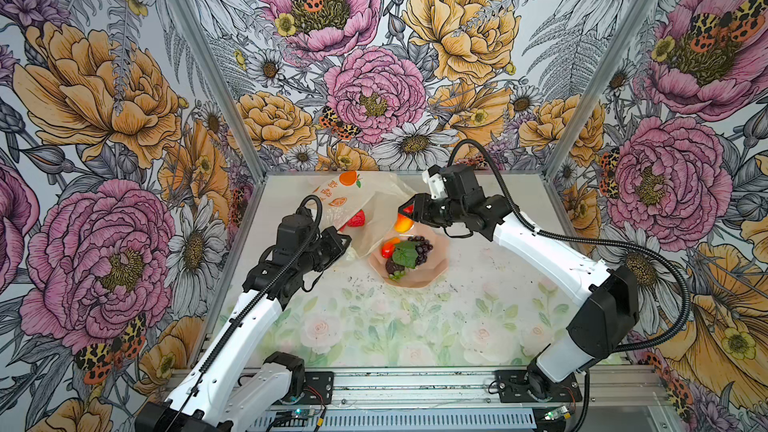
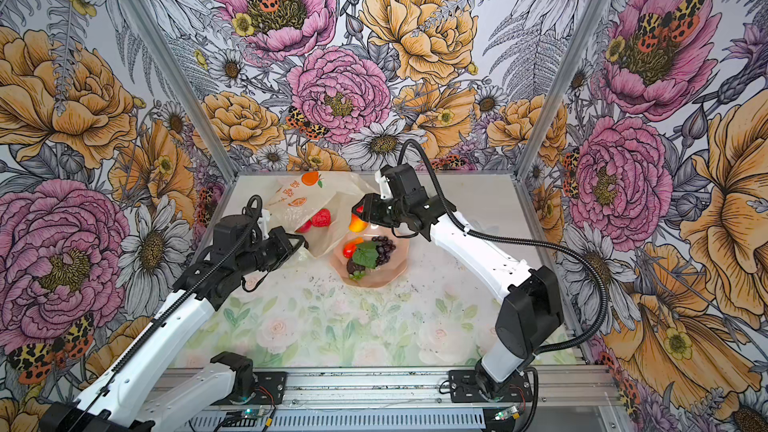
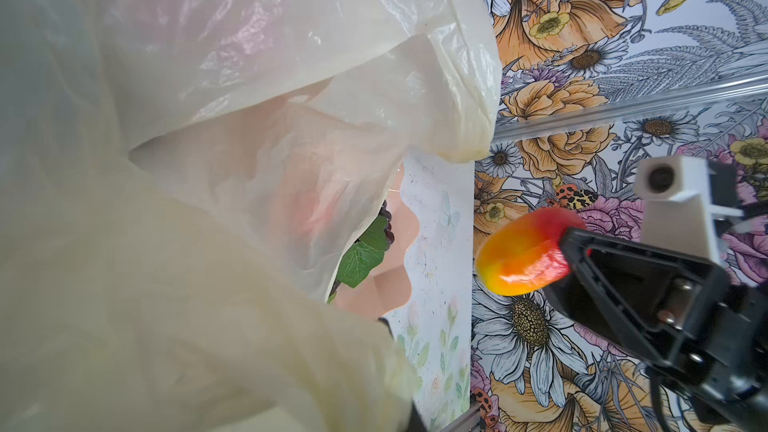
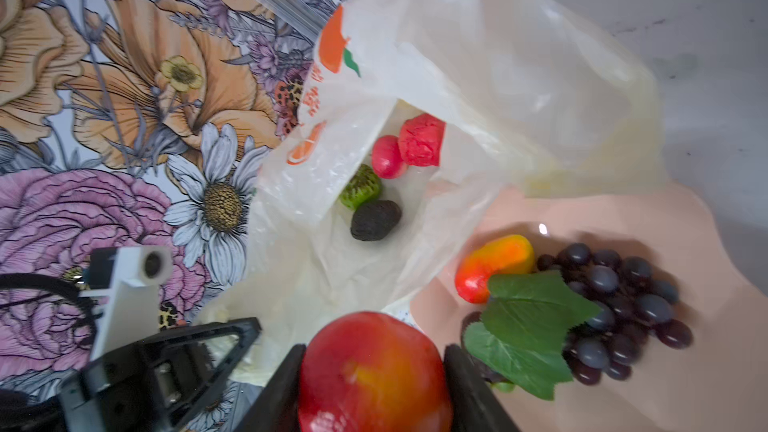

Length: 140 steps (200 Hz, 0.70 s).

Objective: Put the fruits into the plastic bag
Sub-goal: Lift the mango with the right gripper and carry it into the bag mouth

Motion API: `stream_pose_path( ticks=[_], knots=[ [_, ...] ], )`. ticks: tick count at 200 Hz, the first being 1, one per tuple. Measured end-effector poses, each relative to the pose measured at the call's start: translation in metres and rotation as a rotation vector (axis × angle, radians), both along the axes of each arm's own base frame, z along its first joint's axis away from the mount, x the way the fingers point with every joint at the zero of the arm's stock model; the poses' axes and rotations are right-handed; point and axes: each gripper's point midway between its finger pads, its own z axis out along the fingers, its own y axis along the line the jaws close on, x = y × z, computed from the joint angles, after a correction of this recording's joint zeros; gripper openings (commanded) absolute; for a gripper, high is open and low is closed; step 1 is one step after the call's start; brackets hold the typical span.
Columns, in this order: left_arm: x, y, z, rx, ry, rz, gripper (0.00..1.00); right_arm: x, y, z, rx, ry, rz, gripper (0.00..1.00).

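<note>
Two black parallel grippers work over the far half of the pale rose-printed table. At 9 o'clock from the middle of the scene, the left gripper has its fingers pinched together on the near edge of the crinkly translucent pale-yellow plastic bag. The bag is printed with orange fruits and lies toward 11 o'clock on the table, its mouth opening toward the bowl.

The right wrist view shows four fruits bunched together inside it: a crinkled red strawberry, a small smooth red apple, a lime-green round fruit and a dark wrinkled avocado.

At 3 o'clock from the bag's mouth, the right gripper grips a glossy red-and-yellow rounded fruit between its fingers. It holds the fruit off the table, above the far rim of the pink faceted scalloped bowl.

The bowl sits at 5 o'clock from the bag, and the bag's loose plastic lies over its rim on that side. In the bowl, a small orange-and-red oblong fruit lies at 10 o'clock. A dark purple grape bunch with a green leaf lies across the middle. At 7 o'clock there are a dark lump and some small green beads, too small to name.
</note>
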Motion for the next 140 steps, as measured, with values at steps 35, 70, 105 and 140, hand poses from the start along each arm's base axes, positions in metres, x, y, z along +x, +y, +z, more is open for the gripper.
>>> stream_pose_path(
  ticks=[35,70,105,140],
  knots=[
    [0.001,-0.001,0.0,0.007,-0.006,-0.008,0.0,0.021,0.04,0.003,0.034,-0.013,0.035,0.42],
    [0.002,-0.004,-0.001,0.003,-0.006,-0.018,0.0,0.046,0.075,-0.047,0.01,0.07,0.067,0.42],
    [0.001,-0.003,0.001,0.001,-0.01,-0.017,0.0,0.053,0.091,-0.082,0.0,0.14,0.095,0.42],
    [0.001,-0.003,0.004,-0.001,-0.019,-0.017,0.0,0.053,0.099,-0.077,0.032,0.157,0.119,0.42]
  ],
)
